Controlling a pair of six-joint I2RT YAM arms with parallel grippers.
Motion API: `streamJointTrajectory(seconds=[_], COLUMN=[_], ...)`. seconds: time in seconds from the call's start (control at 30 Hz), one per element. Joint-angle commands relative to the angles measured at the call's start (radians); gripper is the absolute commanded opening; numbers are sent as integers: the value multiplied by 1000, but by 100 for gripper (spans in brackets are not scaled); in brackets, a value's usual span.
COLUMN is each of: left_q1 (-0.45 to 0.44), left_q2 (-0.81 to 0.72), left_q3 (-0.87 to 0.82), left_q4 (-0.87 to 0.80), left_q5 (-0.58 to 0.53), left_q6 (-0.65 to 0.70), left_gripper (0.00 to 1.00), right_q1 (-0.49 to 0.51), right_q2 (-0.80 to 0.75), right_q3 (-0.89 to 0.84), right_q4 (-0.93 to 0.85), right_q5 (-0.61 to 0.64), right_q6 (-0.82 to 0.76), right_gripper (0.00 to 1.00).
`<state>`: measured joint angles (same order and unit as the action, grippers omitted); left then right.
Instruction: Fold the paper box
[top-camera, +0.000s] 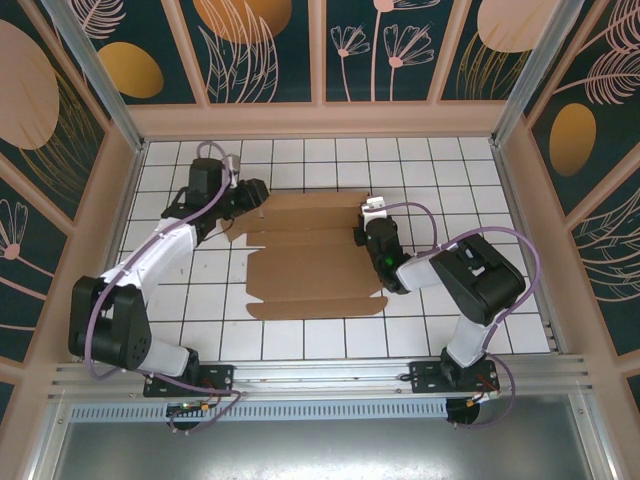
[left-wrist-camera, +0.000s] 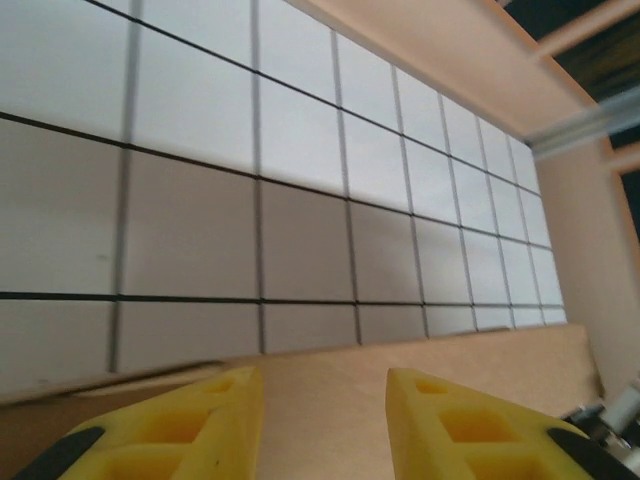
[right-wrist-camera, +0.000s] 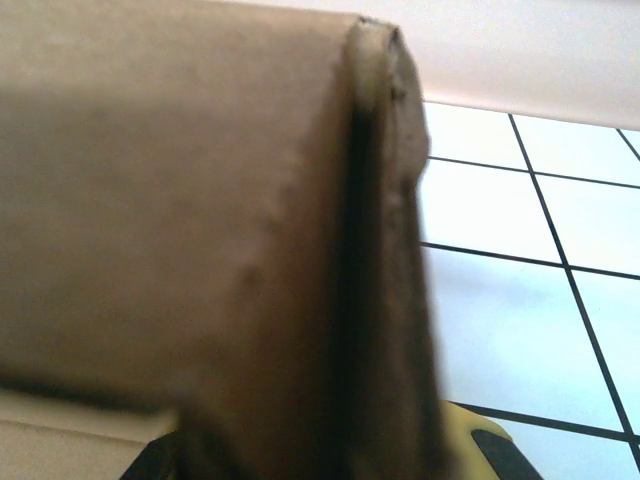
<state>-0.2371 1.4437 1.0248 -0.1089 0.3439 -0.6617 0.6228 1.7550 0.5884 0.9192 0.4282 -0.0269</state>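
Paper box (top-camera: 310, 255) mostly flat on counter (top-camera: 480, 180). Right hand (top-camera: 360, 232) pinched shut on raised right flap; left hand (left-wrist-camera: 325, 385) parted above far-left corner, holding nothing. Risk: sheet dragging or flap tearing if lifted unbraced.

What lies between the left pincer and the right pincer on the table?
The paper box: in the top view its brown cardboard spans the stretch from the left pincer to the right pincer.
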Motion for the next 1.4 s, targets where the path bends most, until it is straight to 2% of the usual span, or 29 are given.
streamJointTrajectory(seconds=[0.0,0.1,0.17,0.37,0.53,0.63,0.87,1.03,1.13,1.23,1.27,1.37], left_q1=[22,29,31,31,30,30,31,30,30,31,32,36], left_q2=[-21,-31,-44,-12,-17,-15,14,38,52,58,57,30], left_q3=[8,-19,-46,-99,-161,-176,-236,-270,-269,-263,-257,-234], left_q4=[-98,-107,-73,5,148,206,386,498,510,490,467,355], left_q5=[-68,-112,-100,1,124,157,253,283,279,263,248,185], left_q6=[29,13,-5,-54,-129,-157,-272,-332,-337,-323,-310,-239], left_gripper=[40,47,50,52,52,52,49,37,29,25,26,36], right_q1=[-4,-4,-4,-4,-1,2,5,5,5,4,2,-9], right_q2=[10,10,12,17,22,25,26,23,22,17,14,5], right_q3=[7,7,8,5,7,10,17,19,18,16,16,21], right_q4=[-57,-57,-56,-52,-52,-56,-75,-80,-85,-85,-90,-119], right_q5=[1,-2,-3,-12,-26,-34,-55,-58,-45,-29,-22,-15], right_q6=[-2,-1,-1,2,12,15,27,30,35,36,37,44], right_gripper=[0,0,0,0,0,0,0,0,0,0,0,0])
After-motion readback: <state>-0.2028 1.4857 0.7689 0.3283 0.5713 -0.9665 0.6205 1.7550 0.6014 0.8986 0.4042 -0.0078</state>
